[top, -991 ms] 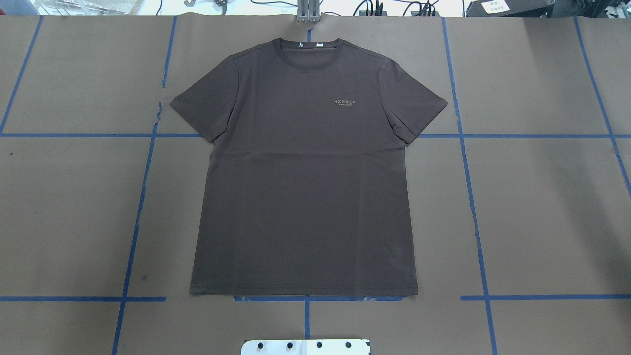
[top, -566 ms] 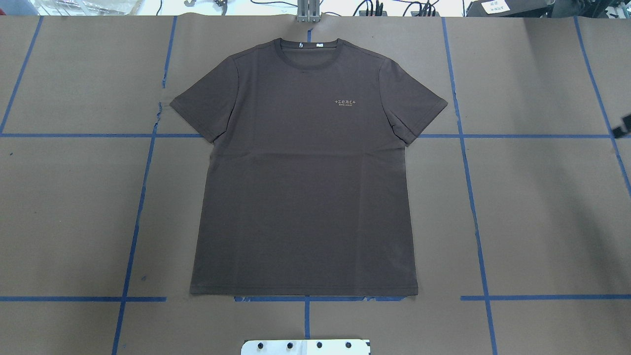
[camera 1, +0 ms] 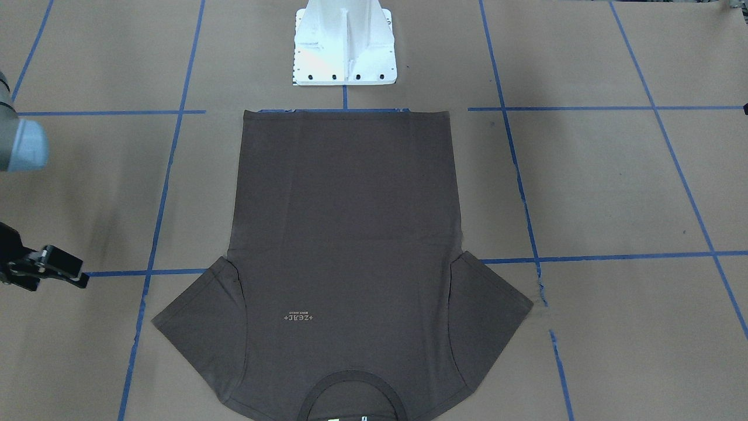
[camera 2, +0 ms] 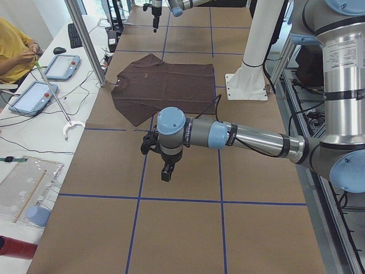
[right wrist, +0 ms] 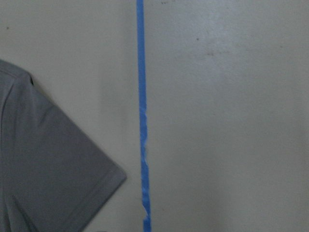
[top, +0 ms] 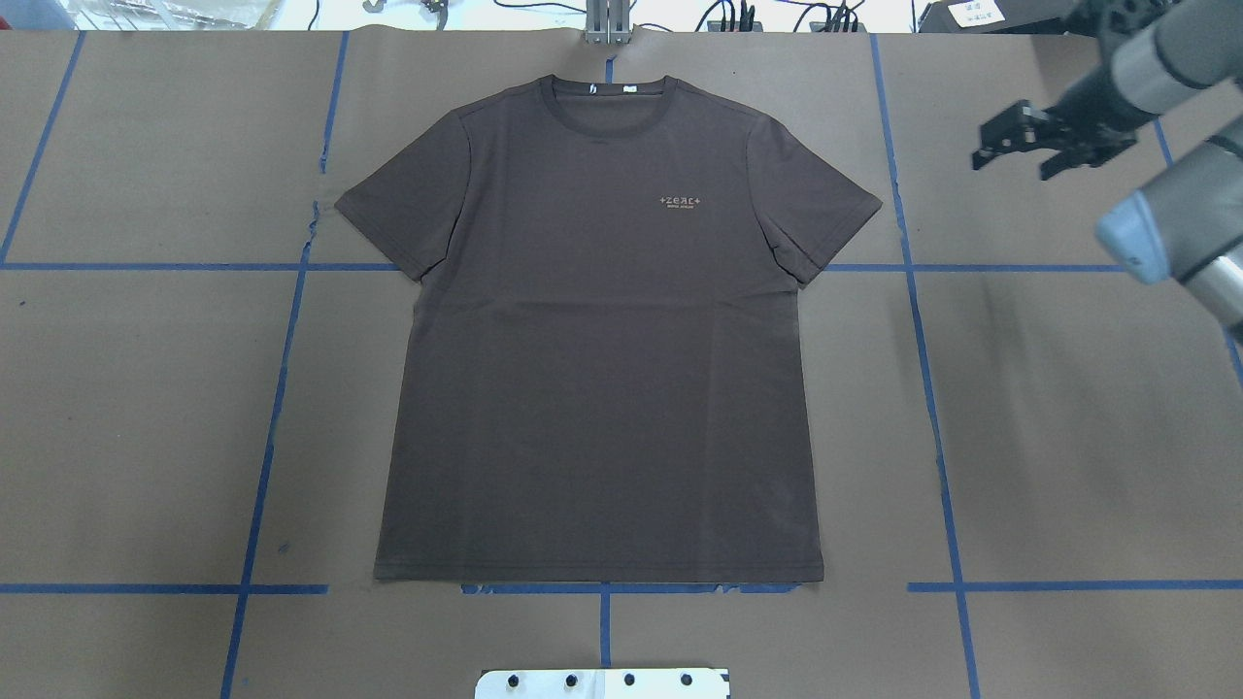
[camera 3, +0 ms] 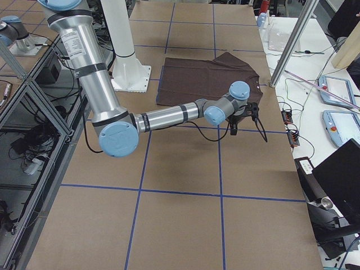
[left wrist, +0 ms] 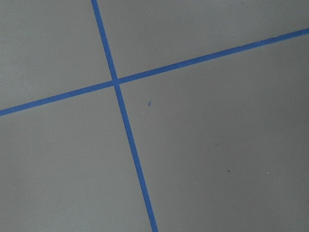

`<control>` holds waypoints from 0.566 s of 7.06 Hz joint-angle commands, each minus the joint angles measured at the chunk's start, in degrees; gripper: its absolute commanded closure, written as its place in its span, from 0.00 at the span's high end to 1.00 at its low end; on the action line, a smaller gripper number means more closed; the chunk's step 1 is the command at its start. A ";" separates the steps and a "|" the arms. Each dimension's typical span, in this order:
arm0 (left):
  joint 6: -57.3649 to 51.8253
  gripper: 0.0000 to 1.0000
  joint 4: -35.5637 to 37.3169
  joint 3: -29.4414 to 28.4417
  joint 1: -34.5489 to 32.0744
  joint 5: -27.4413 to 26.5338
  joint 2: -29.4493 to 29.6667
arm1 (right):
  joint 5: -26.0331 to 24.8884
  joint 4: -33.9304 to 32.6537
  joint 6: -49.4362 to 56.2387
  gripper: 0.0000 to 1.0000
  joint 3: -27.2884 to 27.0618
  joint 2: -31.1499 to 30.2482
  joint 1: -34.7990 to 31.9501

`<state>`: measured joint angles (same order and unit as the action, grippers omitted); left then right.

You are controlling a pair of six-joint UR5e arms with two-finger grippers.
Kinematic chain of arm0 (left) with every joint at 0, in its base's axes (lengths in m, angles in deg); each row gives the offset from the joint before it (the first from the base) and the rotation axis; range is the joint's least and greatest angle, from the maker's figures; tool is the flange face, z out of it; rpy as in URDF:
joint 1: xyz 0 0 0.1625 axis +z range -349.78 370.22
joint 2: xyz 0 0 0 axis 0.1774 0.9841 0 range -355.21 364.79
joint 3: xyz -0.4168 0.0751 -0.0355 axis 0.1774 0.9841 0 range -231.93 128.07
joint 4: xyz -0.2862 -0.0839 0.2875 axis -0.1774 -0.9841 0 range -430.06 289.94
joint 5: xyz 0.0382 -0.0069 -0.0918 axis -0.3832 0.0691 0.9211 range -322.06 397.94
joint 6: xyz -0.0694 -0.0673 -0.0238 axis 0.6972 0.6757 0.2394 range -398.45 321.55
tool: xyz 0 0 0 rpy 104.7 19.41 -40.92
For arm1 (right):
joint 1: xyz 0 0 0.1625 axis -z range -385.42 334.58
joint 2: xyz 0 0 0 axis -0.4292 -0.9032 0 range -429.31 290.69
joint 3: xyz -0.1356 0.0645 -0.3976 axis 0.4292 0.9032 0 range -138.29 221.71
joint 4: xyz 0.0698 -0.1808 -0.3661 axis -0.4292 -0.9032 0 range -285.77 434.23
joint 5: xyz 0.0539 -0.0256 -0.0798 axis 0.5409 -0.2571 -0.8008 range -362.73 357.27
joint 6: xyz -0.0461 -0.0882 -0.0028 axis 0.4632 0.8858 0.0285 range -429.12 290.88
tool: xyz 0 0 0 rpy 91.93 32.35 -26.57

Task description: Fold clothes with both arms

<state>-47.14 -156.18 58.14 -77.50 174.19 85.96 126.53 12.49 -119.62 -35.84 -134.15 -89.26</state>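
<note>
The clothes are one dark brown-grey T-shirt lying flat and face up, collar at the far edge, hem toward the robot's base; it also shows in the front view. My right gripper hangs open and empty above the paper, well off to the right of the shirt's right sleeve. My left gripper shows only in the exterior left view, pointing down over bare paper far from the shirt; it is open.
Blue tape lines cross the brown paper table. The white base plate sits near the hem. A person in yellow sits at a side table with tablets. A metal post stands at the far edge.
The right arm has come in from the overhead view's right edge and moved down and inward toward the far right of the table. The shirt has not moved.
</note>
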 commanded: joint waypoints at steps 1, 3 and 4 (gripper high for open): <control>-0.10 1.00 -0.01 0.23 0.00 0.07 -0.13 | -10.83 5.12 -14.83 0.94 7.29 7.76 6.95; -0.10 1.00 -0.01 0.32 -0.09 0.77 -0.05 | -14.55 5.48 -15.15 0.91 10.48 8.59 9.69; -0.18 1.00 -0.01 0.41 -0.09 2.52 -0.13 | -14.73 5.48 -15.24 0.89 10.75 8.59 10.05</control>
<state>-47.26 -156.19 58.47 -77.56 175.18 85.89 112.83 17.83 -134.41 -25.92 -125.84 -80.13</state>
